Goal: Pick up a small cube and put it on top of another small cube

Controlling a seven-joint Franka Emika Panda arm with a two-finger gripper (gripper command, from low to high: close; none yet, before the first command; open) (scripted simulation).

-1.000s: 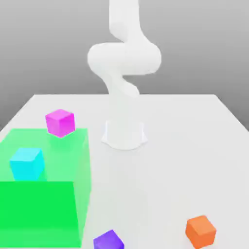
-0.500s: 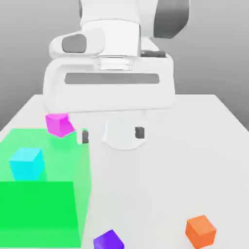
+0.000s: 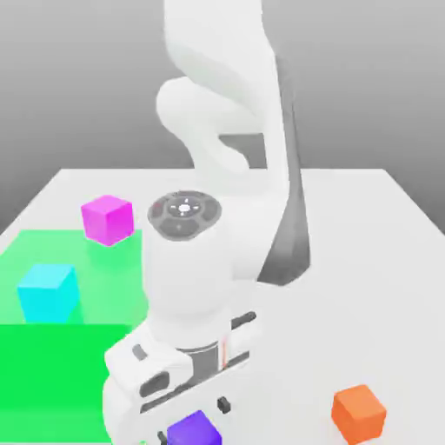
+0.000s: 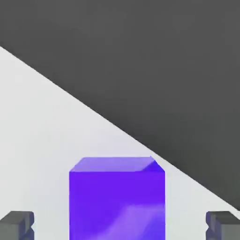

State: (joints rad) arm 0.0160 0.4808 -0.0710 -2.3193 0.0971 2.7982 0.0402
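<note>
A plain grey backdrop stands behind a white counter [image 3: 365,226], and on the counter's 9 o'clock side lies a translucent green zone [image 3: 78,365]. Half a second ago the arm's wide hand filled the upper middle of the exterior view, high above the counter; now the arm [image 3: 217,261] has folded down toward 6 o'clock and the hand [image 3: 193,417] sits low at the near edge, directly over the purple cube [image 3: 195,429]. The cubes themselves lie where they were. In the hand view the purple cube [image 4: 117,199] sits centred between the two dark fingertips [image 4: 18,224], which stand well apart on either side of it with clear gaps, not touching it. The counter's edge runs close past the cube there, dark ground beyond it. The magenta cube [image 3: 108,219] rests at 10 o'clock on the green zone's far border, the cyan cube [image 3: 49,292] inside the zone at 9 o'clock, the orange cube [image 3: 359,411] at 4 o'clock, well apart from the purple one. Bare counter lies open between purple and orange and across the whole 3 o'clock side.
</note>
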